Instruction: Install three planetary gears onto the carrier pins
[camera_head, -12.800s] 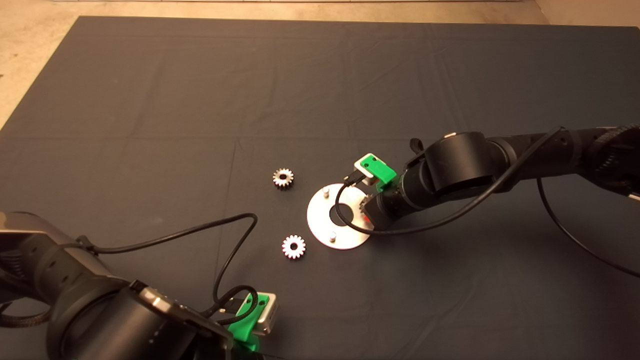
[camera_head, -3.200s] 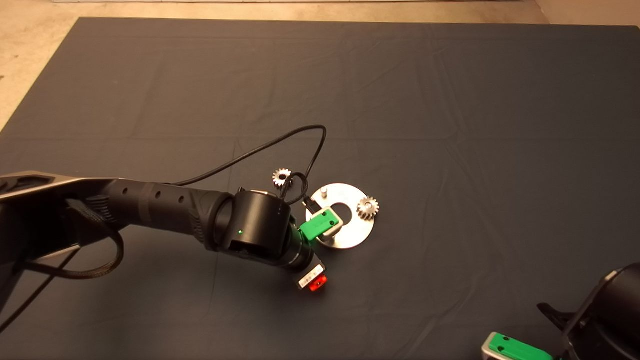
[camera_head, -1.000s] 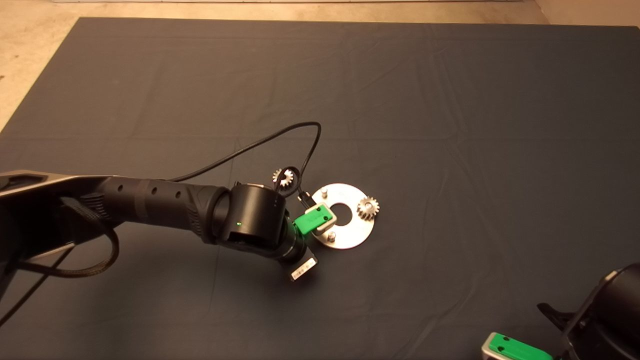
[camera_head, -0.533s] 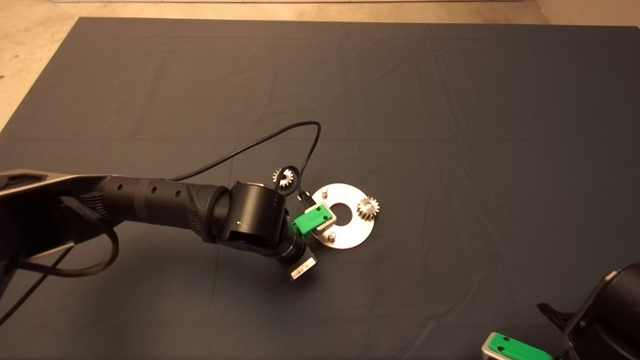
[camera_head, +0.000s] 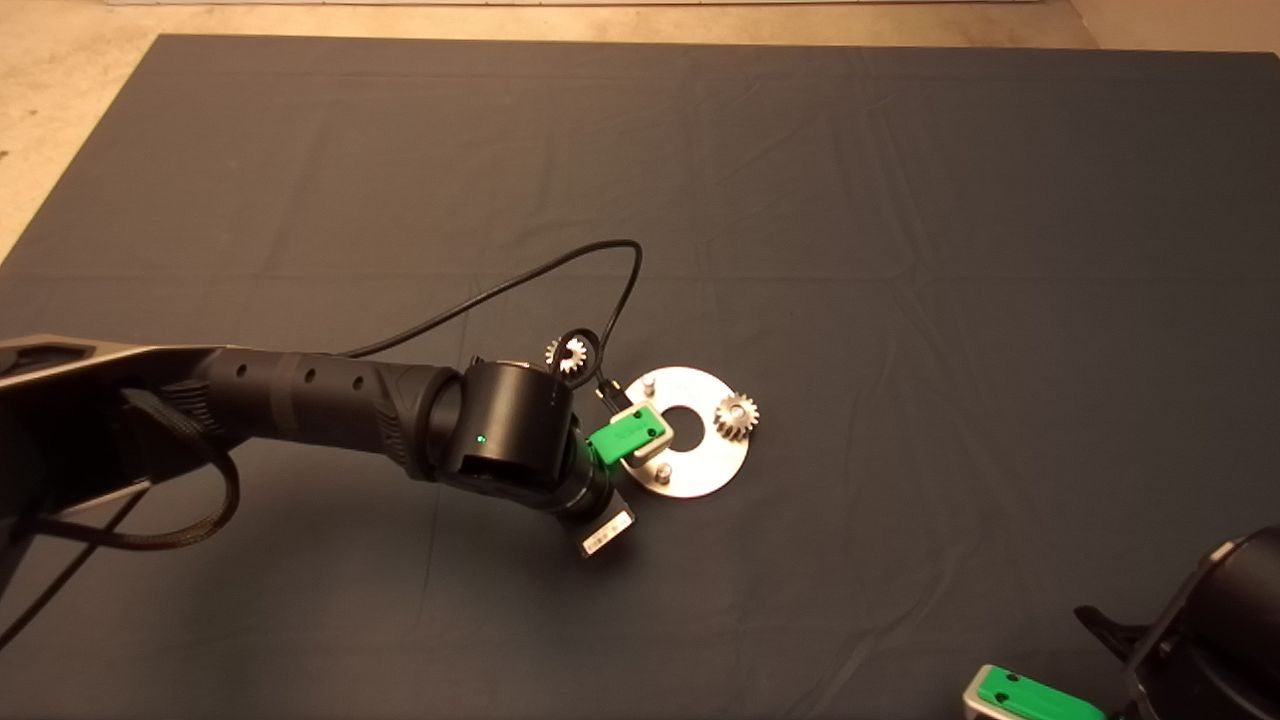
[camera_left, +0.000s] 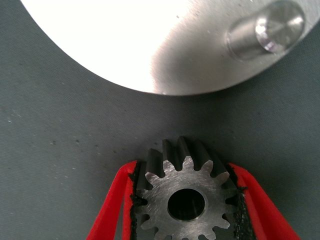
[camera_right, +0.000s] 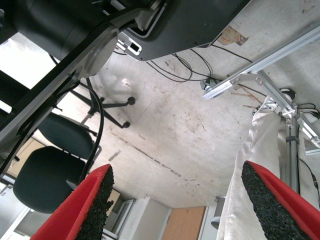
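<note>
Left gripper (camera_left: 187, 210) pinched a planetary gear (camera_left: 186, 200) by its teeth, low on the mat just beside the disc (camera_head: 700, 470) rim, frame centre. Nearest carrier pin (camera_left: 266, 28) bare. One gear (camera_head: 736, 416) seated, one (camera_head: 567, 354) loose. Risk: bore misaligned, gear jamming tilted. Right gripper (camera_right: 180, 200) parked lower right, spread.

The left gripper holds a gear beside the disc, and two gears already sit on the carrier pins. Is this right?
Not quite: only one gear sits on a pin of the disc; the head view shows two pins bare and another gear on the mat. The left gripper does hold a gear beside the disc.
</note>
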